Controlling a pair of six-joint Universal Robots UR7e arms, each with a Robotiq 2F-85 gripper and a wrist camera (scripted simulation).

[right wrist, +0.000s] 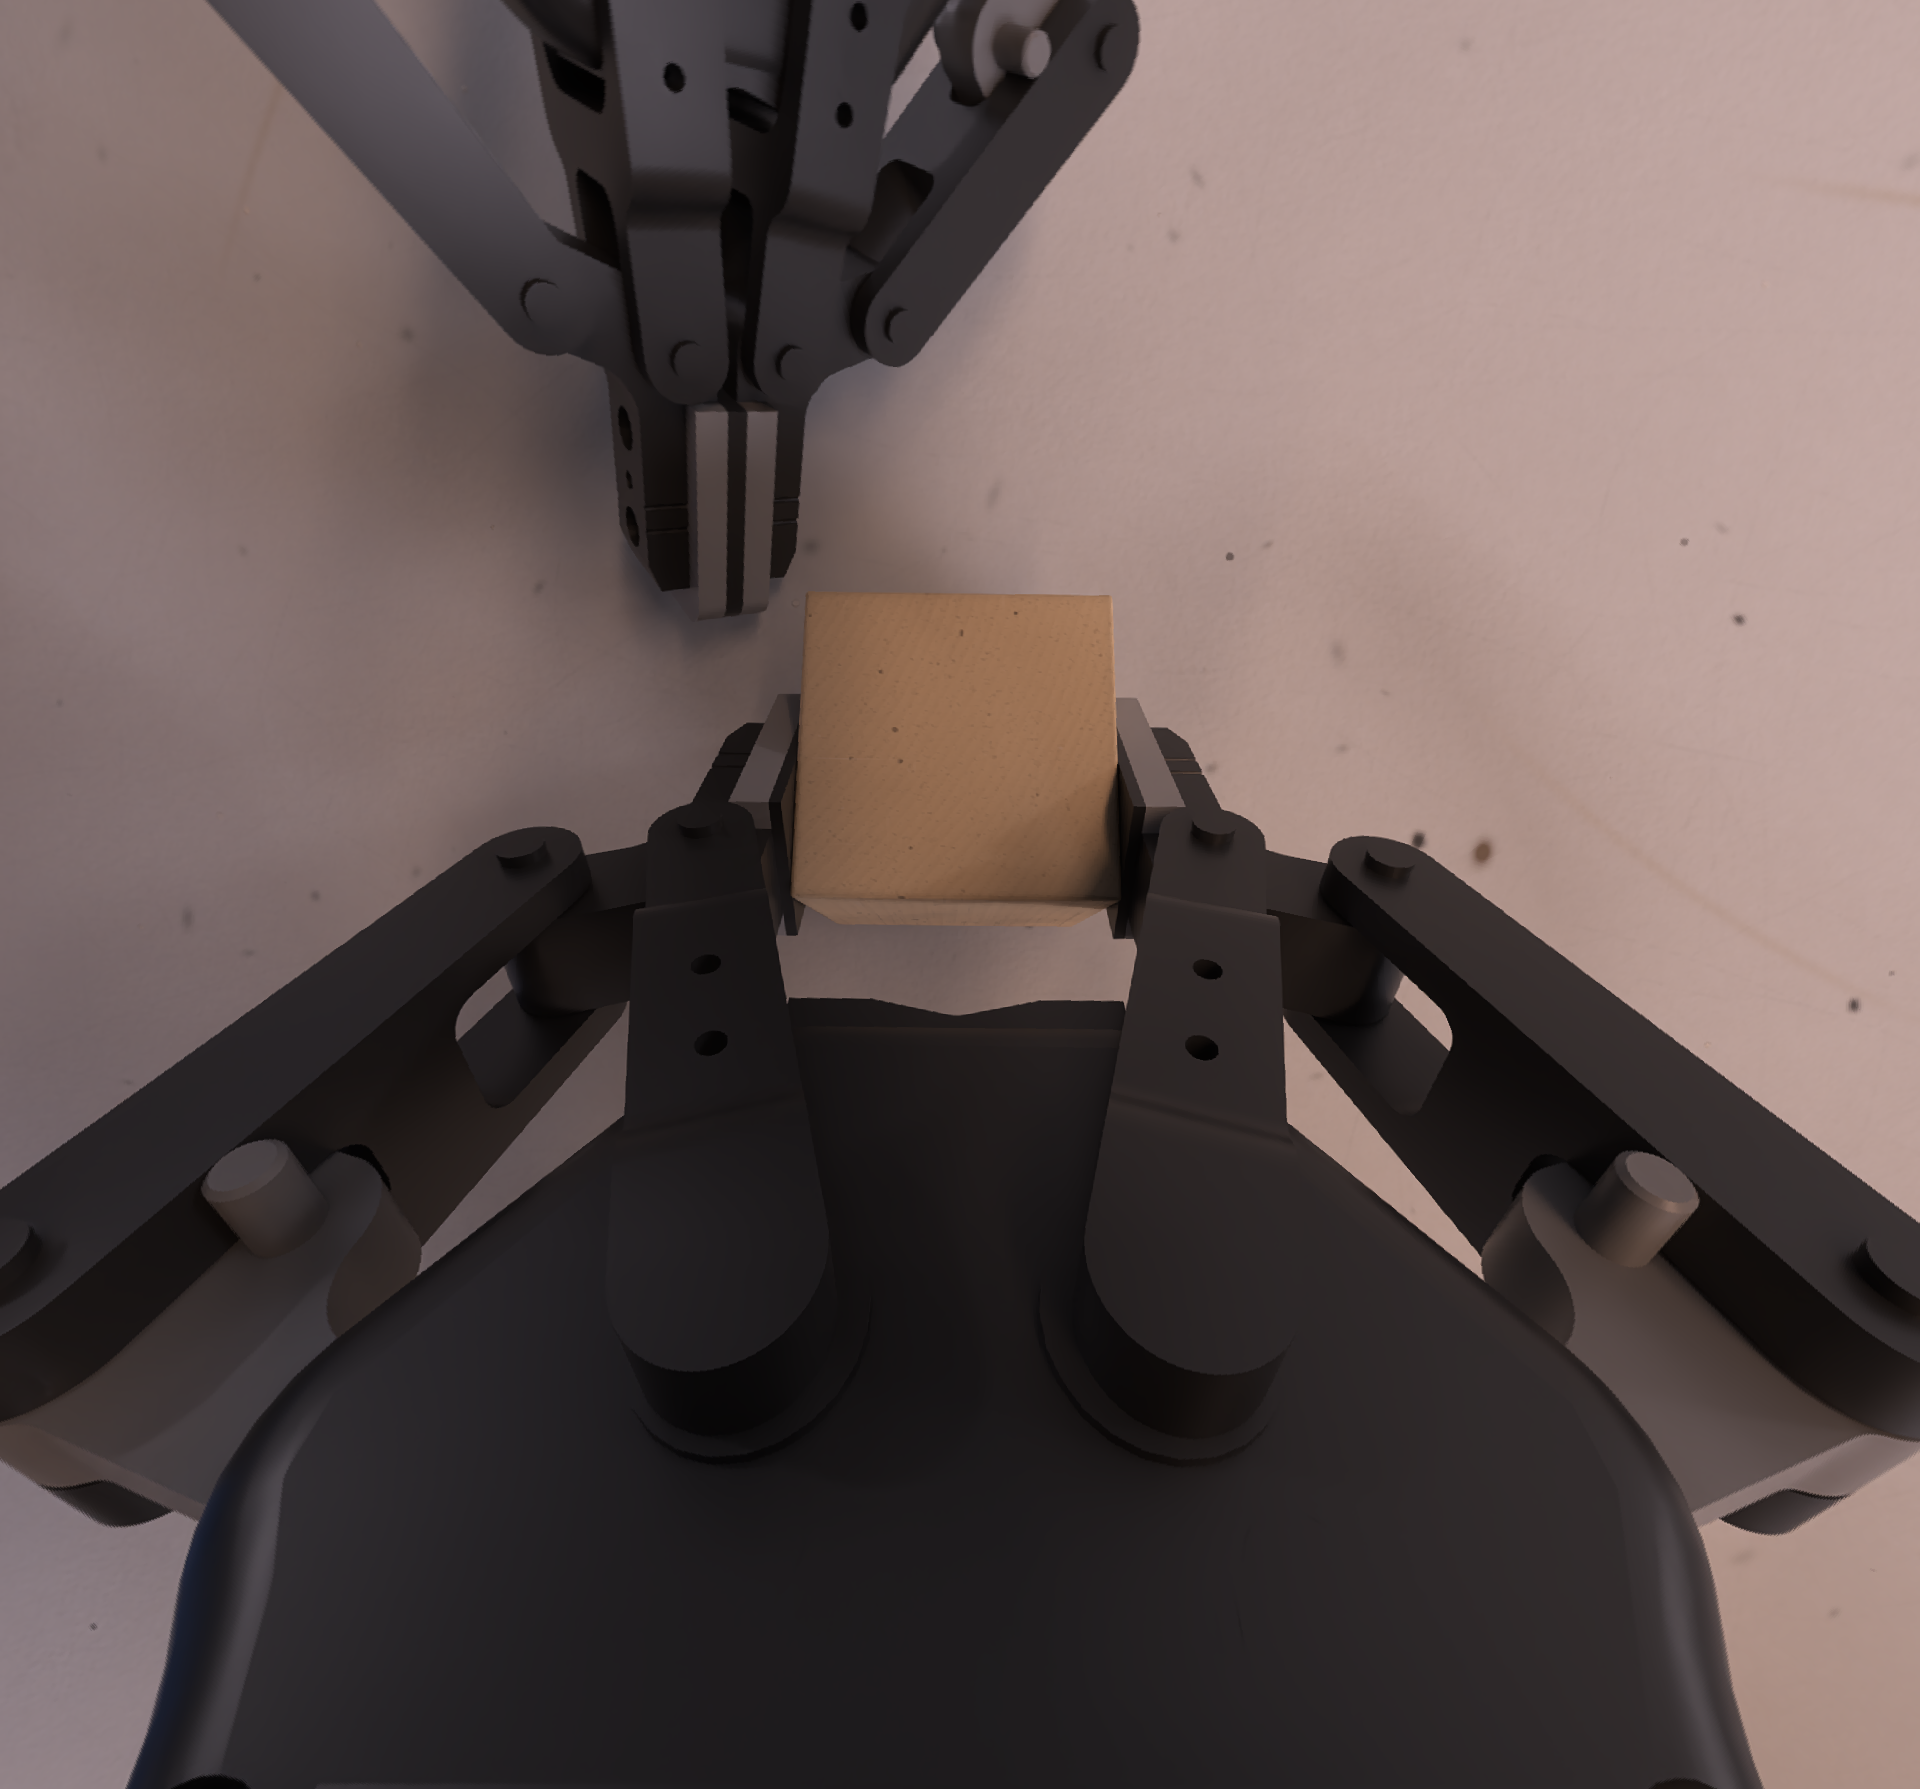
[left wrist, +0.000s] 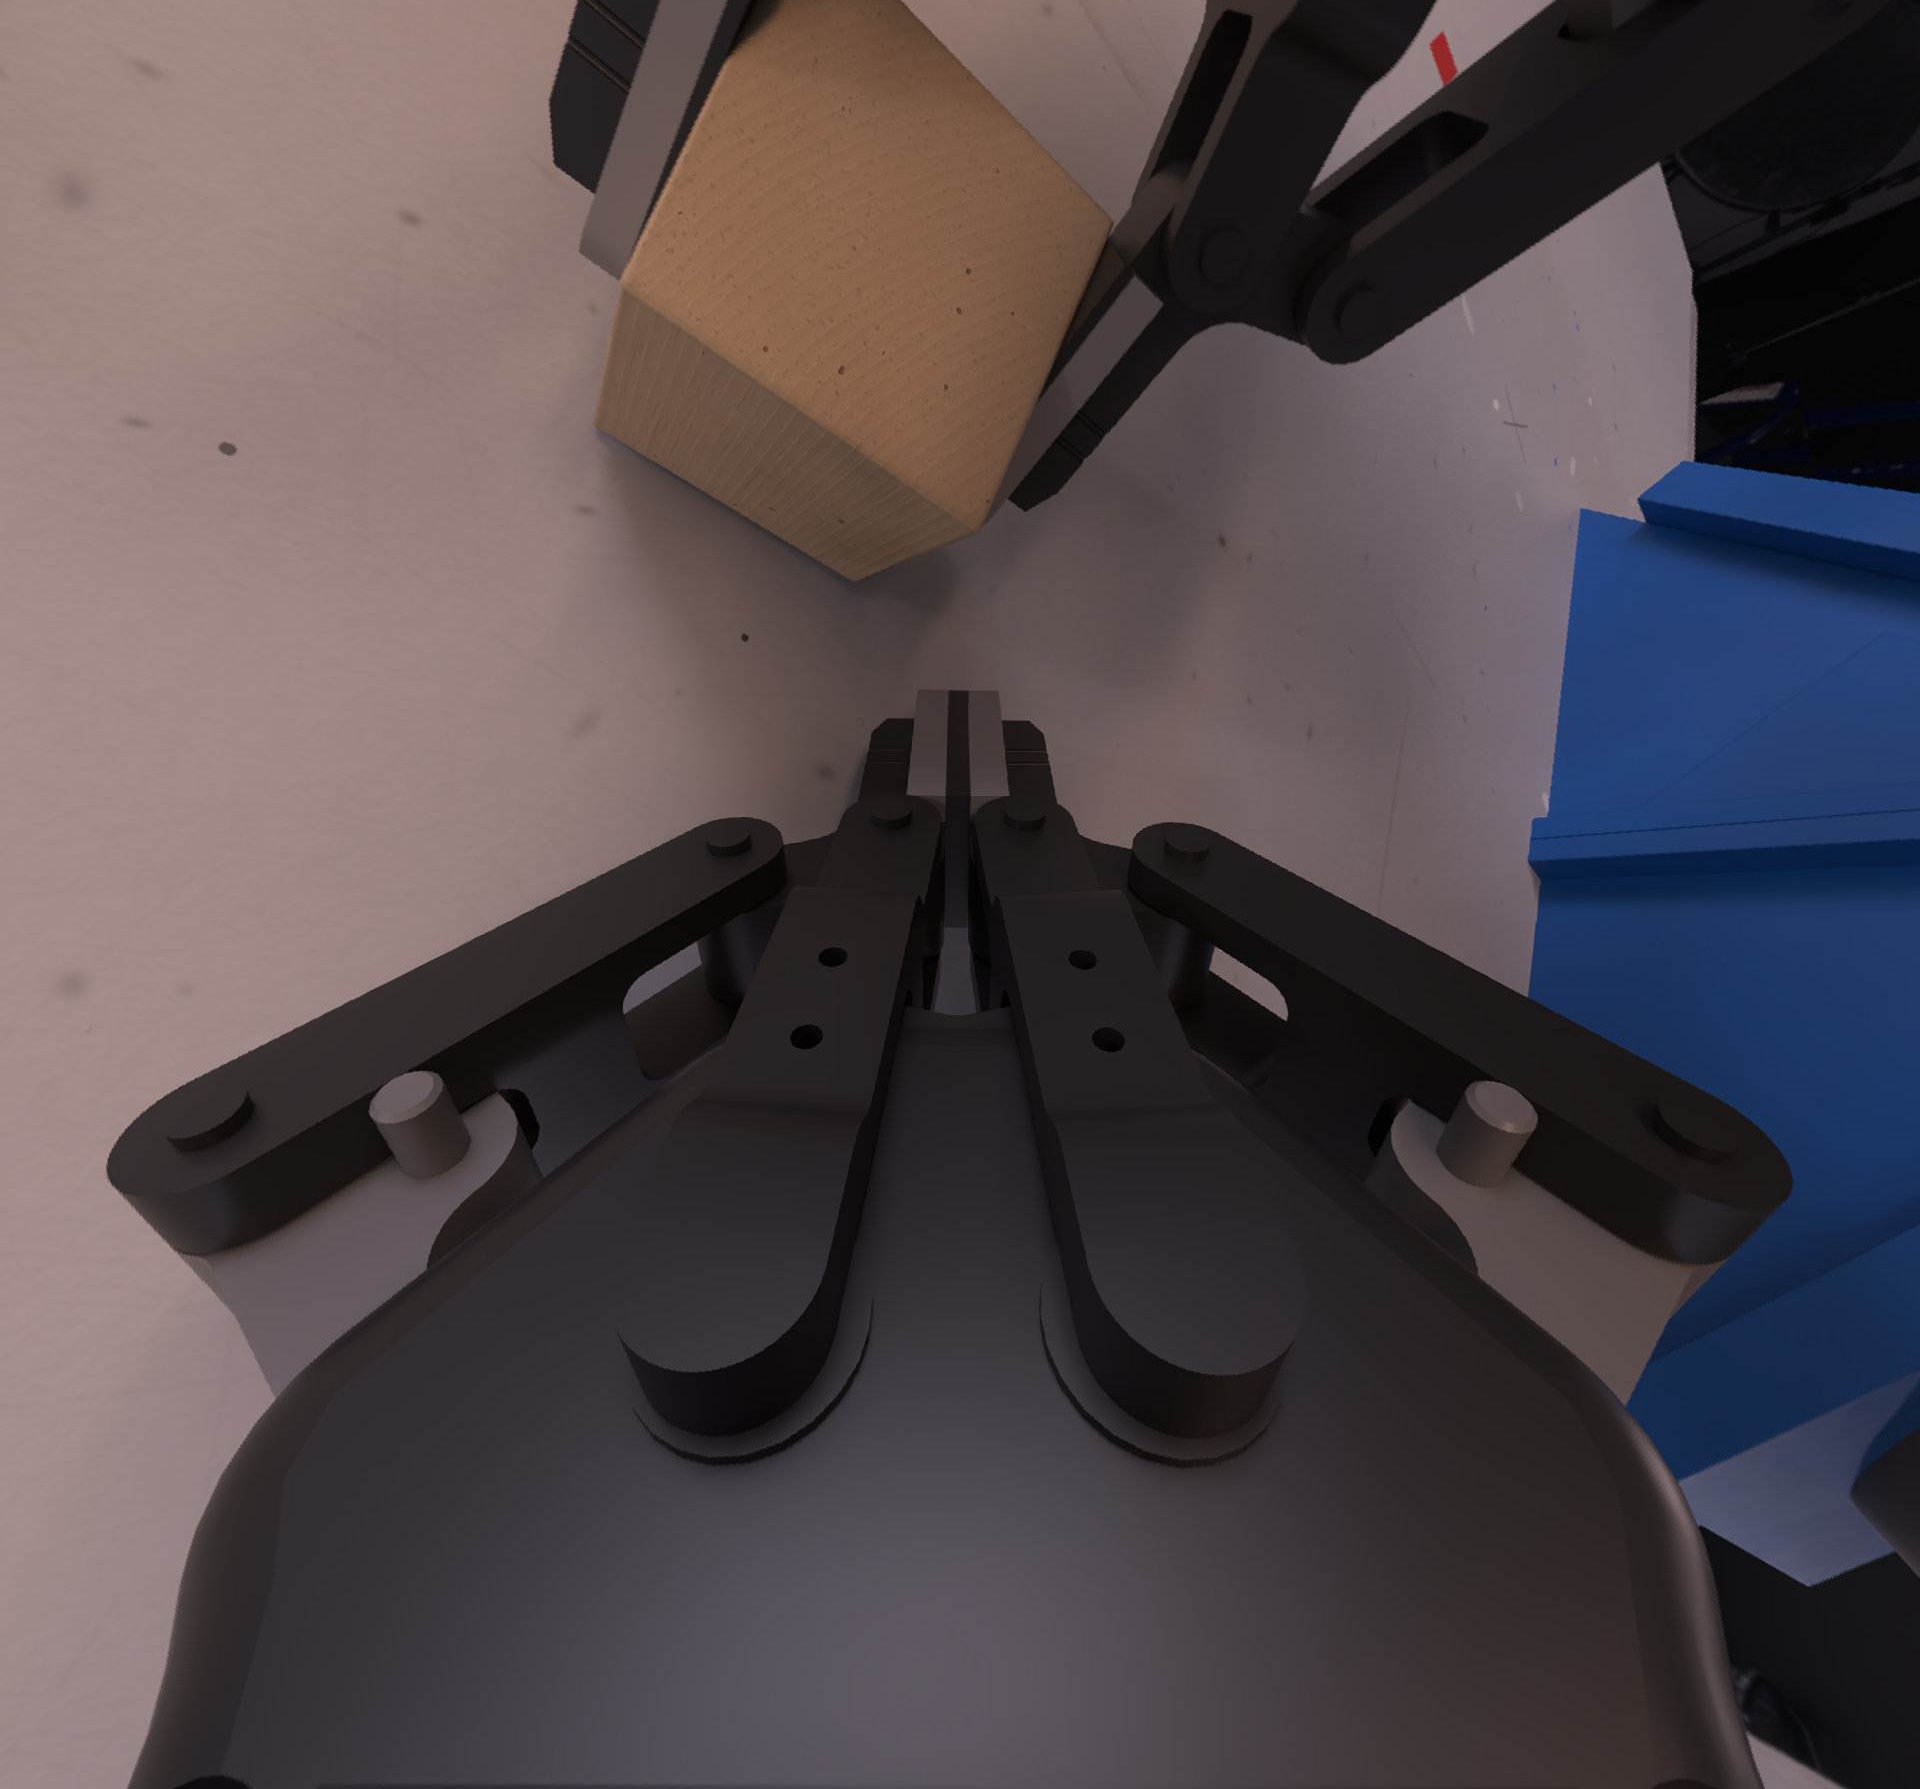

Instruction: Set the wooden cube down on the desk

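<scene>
The wooden cube (right wrist: 951,763) is a light tan block held between the two pads of my right gripper (right wrist: 954,783), which is shut on its left and right faces, close over the pale desk (right wrist: 1455,492). In the left wrist view the cube (left wrist: 852,285) shows ahead, gripped by the right gripper's fingers (left wrist: 644,129). Whether the cube touches the desk I cannot tell. My left gripper (left wrist: 957,737) is shut and empty, its tips just short of the cube; it also shows in the right wrist view (right wrist: 736,534), beside the cube's far left corner.
A blue box-like object (left wrist: 1725,908) stands at the right of the left wrist view, close to my left gripper's right link. The desk (left wrist: 312,492) is pale with small dark specks. A dark area lies beyond its edge at upper right (left wrist: 1808,337).
</scene>
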